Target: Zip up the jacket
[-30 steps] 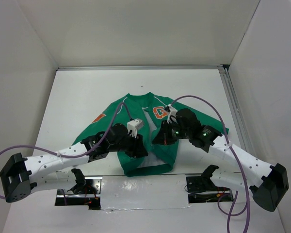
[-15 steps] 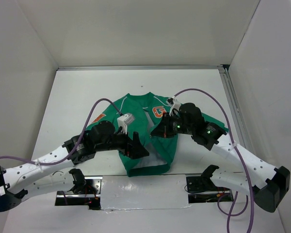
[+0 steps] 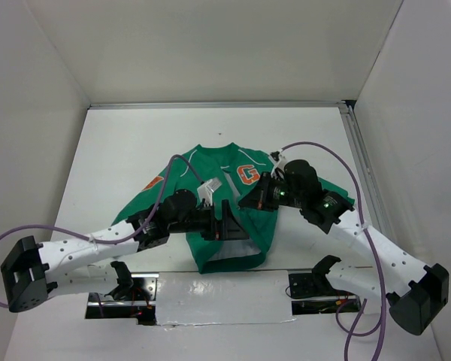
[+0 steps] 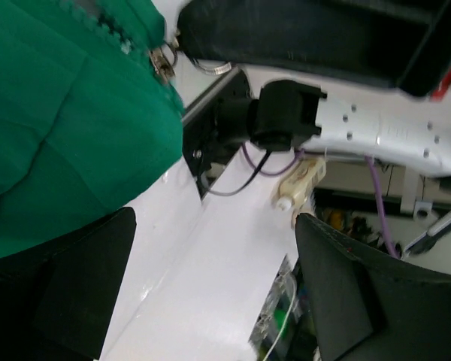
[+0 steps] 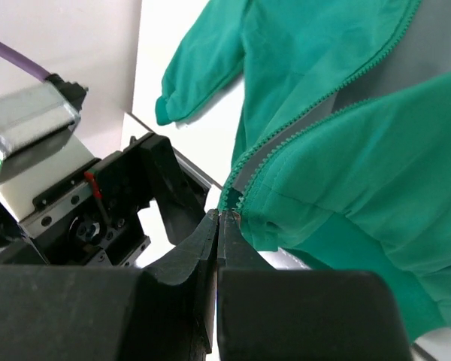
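The green jacket [image 3: 210, 169] lies flat mid-table, collar away from me, with its orange G patch [image 3: 247, 174] showing and white lining [image 3: 229, 254] visible near the hem where the front gapes. My right gripper [image 3: 249, 200] [image 5: 219, 216] is shut, its tips pinching the small metal zipper pull at the low end of the zipper teeth [image 5: 286, 139]. My left gripper [image 3: 231, 226] [image 4: 214, 222] hovers over the jacket's lower front, jaws wide open with nothing between them. In the left wrist view the green cloth [image 4: 60, 120] and the zipper pull [image 4: 163, 64] sit at upper left.
A glossy white strip [image 3: 225, 297] runs along the near table edge between the two arm mounts [image 3: 124, 280] [image 3: 322, 274]. White walls enclose the table on three sides; a metal rail [image 3: 361, 165] runs along the right. Purple cables loop over both arms.
My left gripper has opened wide, letting go of the jacket, and shifted a little right over the hem. The right gripper stays shut at the zipper.
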